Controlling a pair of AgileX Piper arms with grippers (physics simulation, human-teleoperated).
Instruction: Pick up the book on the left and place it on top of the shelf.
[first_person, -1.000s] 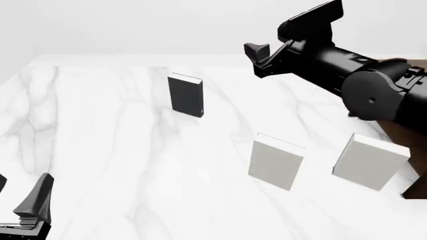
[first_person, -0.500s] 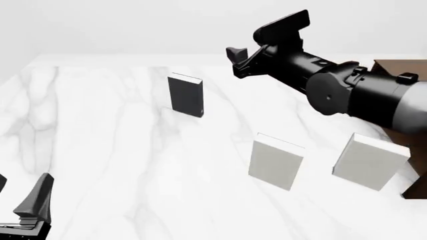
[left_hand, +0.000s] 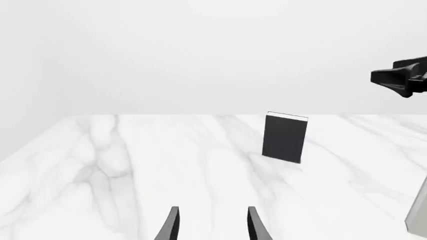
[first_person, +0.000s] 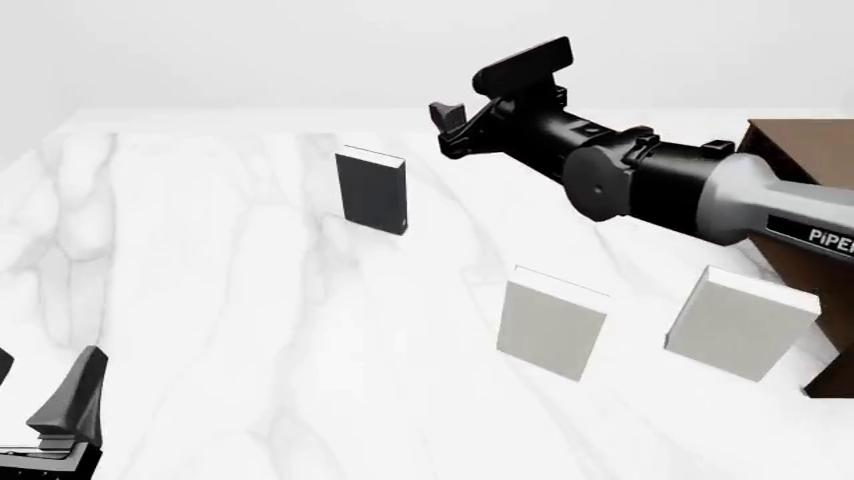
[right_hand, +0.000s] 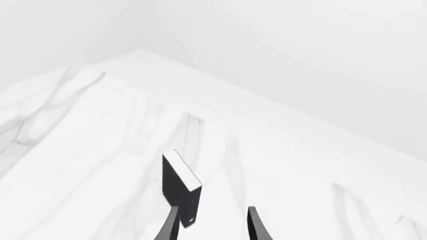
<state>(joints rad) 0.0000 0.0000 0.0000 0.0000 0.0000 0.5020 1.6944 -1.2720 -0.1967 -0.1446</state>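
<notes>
Swung leftward over the last second: right pincer (first_person: 461, 120), fingers parted and empty, now near the book (first_person: 371, 190) but up and to its right, not touching. Left pincer (first_person: 47, 400) parked at the near edge, also parted, empty. Book upright on the tabletop (first_person: 200, 300), far left of two pale books (first_person: 553, 322); shelf (first_person: 801, 200) at far right. Thin, dark-covered, white page edges (right_hand: 181, 167). Probably light, stiff, easily tipped, smooth-covered; best pinched across both covers near the top.

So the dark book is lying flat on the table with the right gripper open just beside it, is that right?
Not quite: the front view shows the dark book standing upright on the table, not flat. The right gripper is indeed open just beside it.
</notes>
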